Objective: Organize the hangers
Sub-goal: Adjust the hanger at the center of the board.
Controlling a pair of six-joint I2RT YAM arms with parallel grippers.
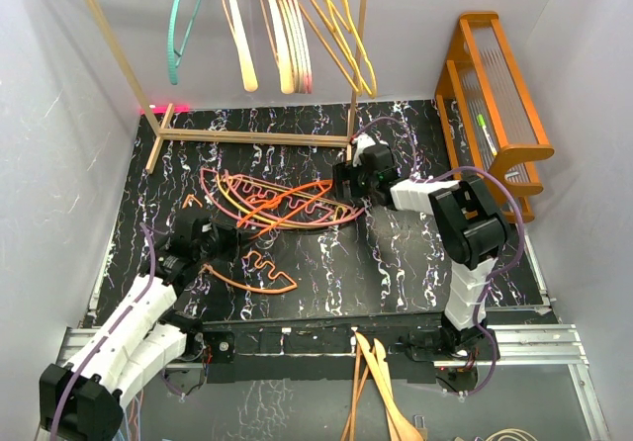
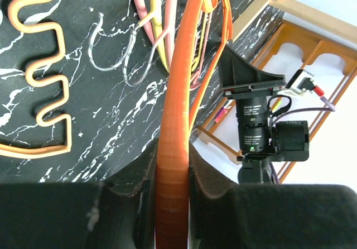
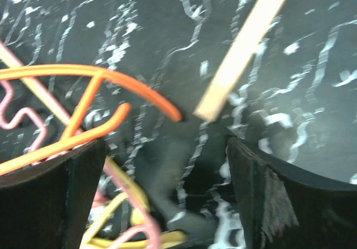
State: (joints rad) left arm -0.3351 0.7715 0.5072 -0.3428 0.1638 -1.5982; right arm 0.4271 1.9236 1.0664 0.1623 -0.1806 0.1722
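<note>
Several hangers hang on the wooden rack [image 1: 259, 136]: a teal one [image 1: 178, 28], tan and pink ones [image 1: 287, 36] and yellow ones [image 1: 341, 26]. A pile of pink, yellow and orange hangers [image 1: 282, 199] lies on the black marbled table. My left gripper [image 1: 224, 235] is shut on an orange hanger [image 2: 173, 126] from the pile's near left end; the bar runs between the pads [image 2: 207, 177]. A wavy orange hanger [image 1: 259, 273] lies loose beside it and also shows in the left wrist view [image 2: 50, 92]. My right gripper [image 1: 346, 186] is open and empty at the pile's right end [image 3: 95, 81], jaws wide [image 3: 167, 148].
An orange wooden shelf [image 1: 495, 95] stands at the right edge. The rack's foot post [image 3: 245, 42] is just beyond my right fingers. Light wooden hangers [image 1: 381, 382] lie below the table's front rail. Metal hooks [image 2: 111, 53] of the pile lie on the table.
</note>
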